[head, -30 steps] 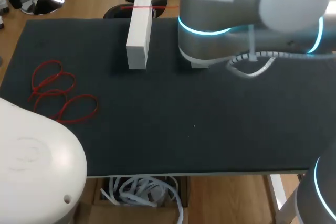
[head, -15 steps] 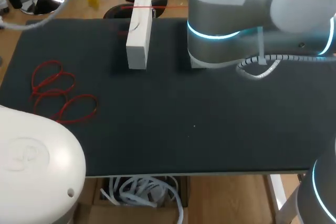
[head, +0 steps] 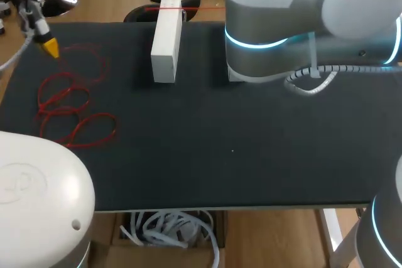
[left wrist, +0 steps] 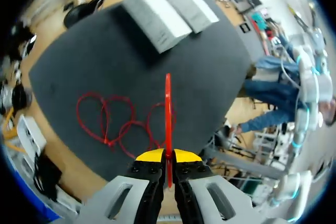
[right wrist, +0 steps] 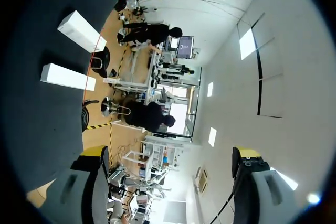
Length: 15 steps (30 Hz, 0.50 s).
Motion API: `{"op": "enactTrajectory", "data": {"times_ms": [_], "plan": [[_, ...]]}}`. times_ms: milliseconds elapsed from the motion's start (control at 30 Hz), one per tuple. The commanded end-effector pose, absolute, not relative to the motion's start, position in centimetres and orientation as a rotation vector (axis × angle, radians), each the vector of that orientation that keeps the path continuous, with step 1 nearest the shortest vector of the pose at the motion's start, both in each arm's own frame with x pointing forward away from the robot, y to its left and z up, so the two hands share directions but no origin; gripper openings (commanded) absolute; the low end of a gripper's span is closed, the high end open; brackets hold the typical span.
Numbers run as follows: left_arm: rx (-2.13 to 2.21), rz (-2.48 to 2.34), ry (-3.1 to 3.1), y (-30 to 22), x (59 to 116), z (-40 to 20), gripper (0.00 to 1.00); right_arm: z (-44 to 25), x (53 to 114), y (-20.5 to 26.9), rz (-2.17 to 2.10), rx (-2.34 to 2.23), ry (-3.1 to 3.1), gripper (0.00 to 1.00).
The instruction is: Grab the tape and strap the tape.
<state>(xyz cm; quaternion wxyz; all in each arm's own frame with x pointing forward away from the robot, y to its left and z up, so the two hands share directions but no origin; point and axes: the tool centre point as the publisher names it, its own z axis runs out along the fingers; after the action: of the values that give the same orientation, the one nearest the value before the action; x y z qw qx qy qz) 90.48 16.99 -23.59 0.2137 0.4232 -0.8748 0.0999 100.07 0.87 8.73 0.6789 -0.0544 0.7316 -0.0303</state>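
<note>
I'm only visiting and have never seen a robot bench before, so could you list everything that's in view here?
table: 1, black top, under everything.
white blocks: 2, white, side by side at the table's far edge; in the head view the right arm hides most of one.
loose red ties: a tangle of loops, number unclear, red, lying on the left part of the table.
held red tie: 1, red, pinched in the left gripper, sticking out ahead of it.
left gripper: 1, yellow tips, shut on that tie, above the table's far left corner.
right gripper: 1, yellow tips, open, nothing between its fingers.
right arm: 1, white and grey, over the far right.
</note>
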Motion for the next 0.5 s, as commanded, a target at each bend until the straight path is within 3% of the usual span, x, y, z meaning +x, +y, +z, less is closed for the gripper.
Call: {"op": "enactTrajectory", "data": {"times_ms": [33,167,200,233,267,500], "plan": [[1.332,-0.027,-2.049,18.21,92.72,-23.82,0.00,8.95,100.06,0.68,-0.066,-0.128,1.649,1.00],[1.338,-0.027,-2.052,18.63,92.87,-23.58,0.00,8.95,100.06,0.68,-0.066,-0.128,1.649,1.00],[1.338,-0.027,-2.052,18.63,92.87,-23.58,0.33,8.95,100.06,0.68,-0.066,-0.128,1.649,1.00],[1.338,-0.027,-2.052,18.63,92.87,-23.58,0.89,8.95,100.06,0.68,-0.066,-0.128,1.649,1.00],[1.338,-0.027,-2.052,18.63,92.87,-23.58,1.00,8.95,100.06,0.68,-0.066,-0.128,1.649,1.00],[1.338,-0.027,-2.052,18.63,92.87,-23.58,1.00,8.95,100.06,0.68,-0.066,-0.128,1.649,1.00]]}}
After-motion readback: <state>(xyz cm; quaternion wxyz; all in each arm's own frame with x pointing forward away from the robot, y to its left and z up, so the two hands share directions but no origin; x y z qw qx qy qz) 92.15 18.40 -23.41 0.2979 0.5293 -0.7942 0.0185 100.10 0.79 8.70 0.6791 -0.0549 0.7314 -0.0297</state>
